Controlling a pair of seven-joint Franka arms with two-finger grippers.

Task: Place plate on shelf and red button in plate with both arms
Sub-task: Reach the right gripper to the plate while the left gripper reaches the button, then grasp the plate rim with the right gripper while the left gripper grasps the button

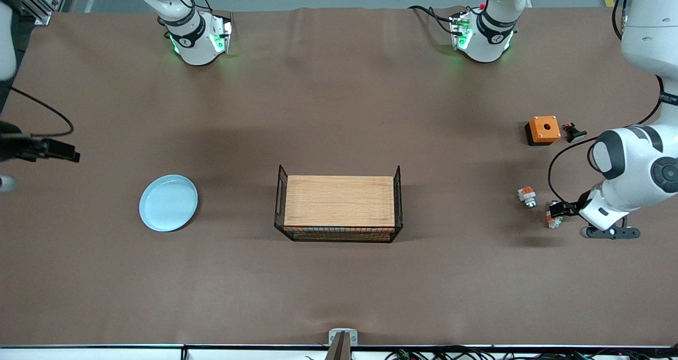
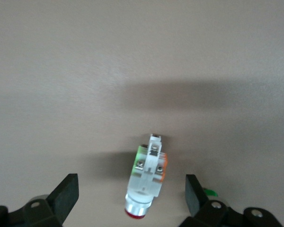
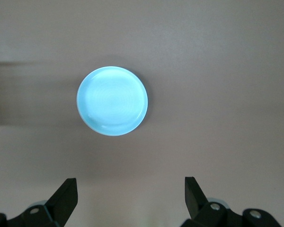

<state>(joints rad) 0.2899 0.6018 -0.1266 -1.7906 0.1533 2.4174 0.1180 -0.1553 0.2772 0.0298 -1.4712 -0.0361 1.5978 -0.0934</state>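
Observation:
The pale blue plate (image 1: 168, 203) lies flat on the table toward the right arm's end; it also shows in the right wrist view (image 3: 112, 100). My right gripper (image 1: 62, 151) hangs open and empty over the table beside the plate, apart from it (image 3: 131, 198). The red button (image 1: 554, 218), a white cylinder with an orange-red side block and metallic end, lies on the table toward the left arm's end. My left gripper (image 1: 559, 210) is low over it, open. In the left wrist view the red button (image 2: 146, 177) lies between the spread fingers (image 2: 66, 195), touching neither.
A black wire basket with a wooden top (image 1: 339, 201) stands mid-table. An orange square box with a hole (image 1: 543, 129) and a small black part (image 1: 573, 133) lie farther from the camera than the button. A stubby white piece with an orange-red top (image 1: 527, 196) lies beside the button.

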